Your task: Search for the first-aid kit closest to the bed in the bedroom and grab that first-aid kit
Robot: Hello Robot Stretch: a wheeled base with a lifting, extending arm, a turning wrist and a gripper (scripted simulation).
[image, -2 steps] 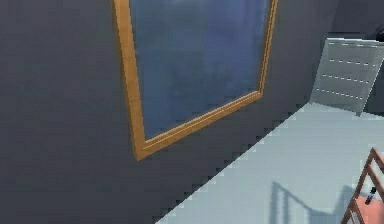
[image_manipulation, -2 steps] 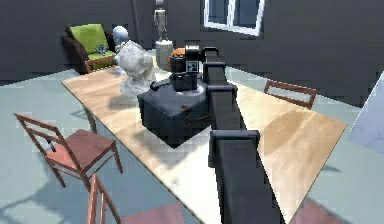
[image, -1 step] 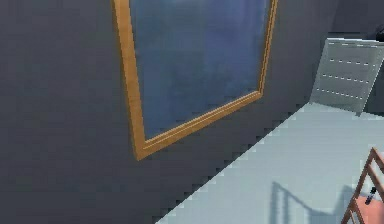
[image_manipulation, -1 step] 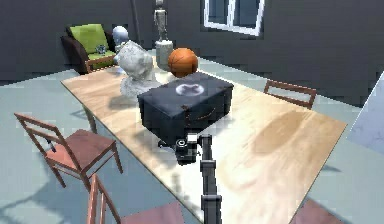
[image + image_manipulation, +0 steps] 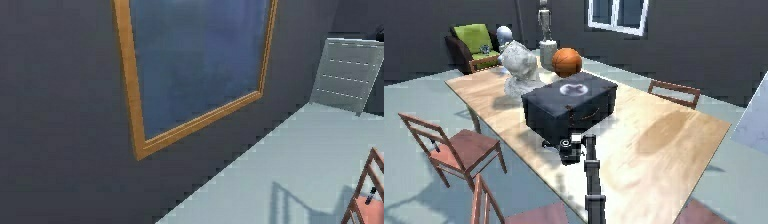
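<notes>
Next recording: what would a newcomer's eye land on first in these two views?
In the arm side view, a dark case sits on the wooden table, an orange ball and a white bust behind it; the gripper shows just below the case in the picture. In the forward view, a large wood-framed panel hangs on the dark wall.

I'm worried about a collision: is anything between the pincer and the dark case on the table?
Nothing visible does. The pincer shows at the near side of the dark case; the orange ball and white bust stand beyond it.
</notes>
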